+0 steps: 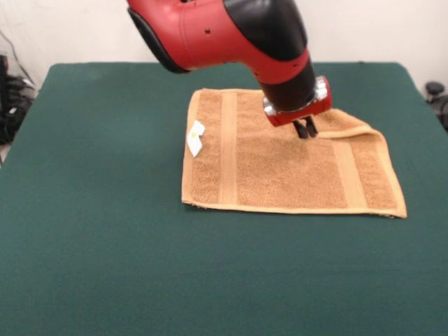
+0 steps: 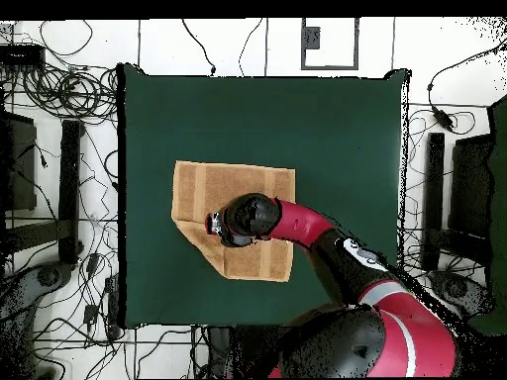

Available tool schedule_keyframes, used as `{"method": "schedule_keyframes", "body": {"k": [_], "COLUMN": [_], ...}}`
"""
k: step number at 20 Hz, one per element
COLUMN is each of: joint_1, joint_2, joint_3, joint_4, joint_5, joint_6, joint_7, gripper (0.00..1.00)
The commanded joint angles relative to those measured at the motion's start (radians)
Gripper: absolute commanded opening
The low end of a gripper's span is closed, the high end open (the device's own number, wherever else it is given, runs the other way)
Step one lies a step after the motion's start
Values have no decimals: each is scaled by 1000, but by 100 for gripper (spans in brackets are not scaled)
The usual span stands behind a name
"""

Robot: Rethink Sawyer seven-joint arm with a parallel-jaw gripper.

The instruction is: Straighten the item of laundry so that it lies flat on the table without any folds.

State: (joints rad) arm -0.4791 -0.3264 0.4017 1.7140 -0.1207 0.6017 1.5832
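Note:
The item of laundry [image 1: 280, 168], an orange-tan towel with woven bands and a white tag [image 1: 196, 138], lies on the green table [image 1: 105, 245]. Most of it is flat. Its far right corner is folded over onto itself as a flap [image 1: 350, 127]. My gripper [image 1: 305, 130] points down at the flap's left end, its dark fingers close together and pinching the fabric there. From overhead the towel [image 2: 238, 188] shows a slanted lower-left edge where the corner is turned in, and the gripper [image 2: 214, 224] sits over that spot, largely hidden by the arm.
The red and black arm [image 1: 231, 31] hangs over the towel's far edge. Green felt surrounds the towel on all sides, widest on the left. Off the table, cables and black stands [image 2: 69, 178] cover the floor.

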Motion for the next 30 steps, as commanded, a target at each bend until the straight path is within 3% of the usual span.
{"method": "schedule_keyframes", "body": {"k": [1, 7, 18, 23, 30], "joint_1": [-41, -42, -77, -90, -88], "joint_2": [-10, -45, -109, -79, -28], "joint_3": [34, 47, 143, 174, 241], "joint_4": [50, 77, 230, 261, 342], "joint_5": [26, 50, 178, 218, 272], "joint_6": [25, 61, 66, 28, -134], "joint_7": [76, 97, 146, 144, 185], "gripper": [0, 0, 0, 0, 0]}}
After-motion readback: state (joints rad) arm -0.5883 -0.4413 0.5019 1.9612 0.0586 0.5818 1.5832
